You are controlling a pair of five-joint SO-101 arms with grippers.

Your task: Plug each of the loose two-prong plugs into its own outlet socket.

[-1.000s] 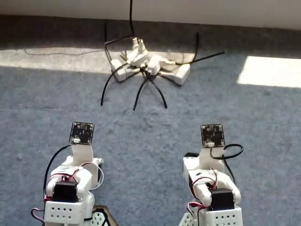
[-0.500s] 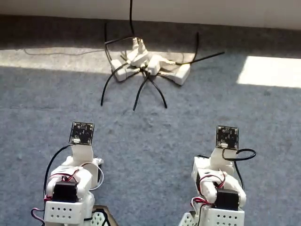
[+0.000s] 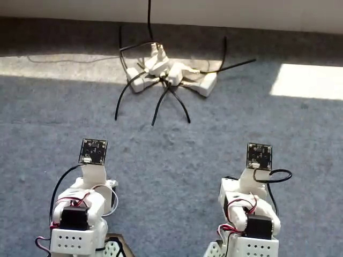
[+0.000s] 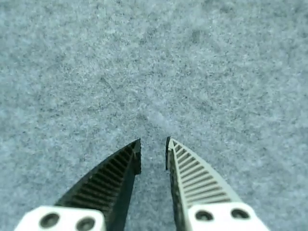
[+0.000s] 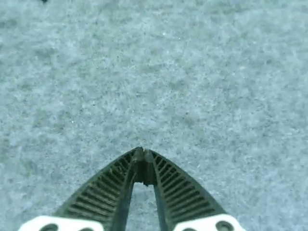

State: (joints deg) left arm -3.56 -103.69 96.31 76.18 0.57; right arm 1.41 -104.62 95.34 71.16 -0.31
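While both arms sit at the near edge of the grey worktop (image 3: 300, 134), I see my left tool (image 4: 153, 147) slightly spread above the carpet and my right tool (image 5: 144, 155) pressed together, tips touching. The white outlet strip (image 3: 206, 84), its plugs (image 3: 159, 67) and black cords (image 3: 161, 104) lie well away at the far side.

Grey carpet (image 3: 171, 144) underfoot; sunlit patch (image 3: 305, 80) far right; pale wall strip (image 3: 241, 10) along far edge
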